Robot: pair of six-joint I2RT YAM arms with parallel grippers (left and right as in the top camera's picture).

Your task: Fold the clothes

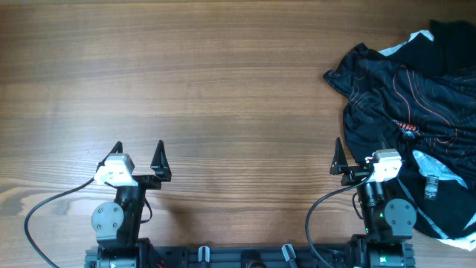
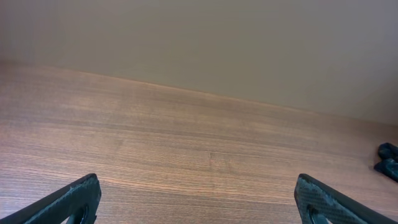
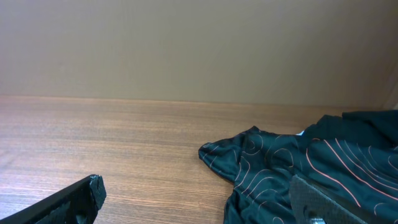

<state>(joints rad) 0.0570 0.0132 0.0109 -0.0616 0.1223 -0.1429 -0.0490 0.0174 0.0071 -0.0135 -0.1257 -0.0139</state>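
Note:
The black jersey [image 1: 416, 89] with thin orange-red contour lines lies crumpled at the table's right side, with pale panels showing at its top and lower right. In the right wrist view it [image 3: 311, 168] fills the right half, and a small corner of it [image 2: 388, 158] shows in the left wrist view. My right gripper [image 1: 357, 155] is open and empty at the front right, its right finger over the jersey's edge [image 3: 199, 199]. My left gripper [image 1: 138, 154] is open and empty at the front left, above bare wood [image 2: 198, 199].
The wooden table [image 1: 208, 89] stretches left of the jersey. A plain beige wall [image 3: 186, 43] stands behind the table's far edge. The arm bases and cables [image 1: 44, 212] sit along the front edge.

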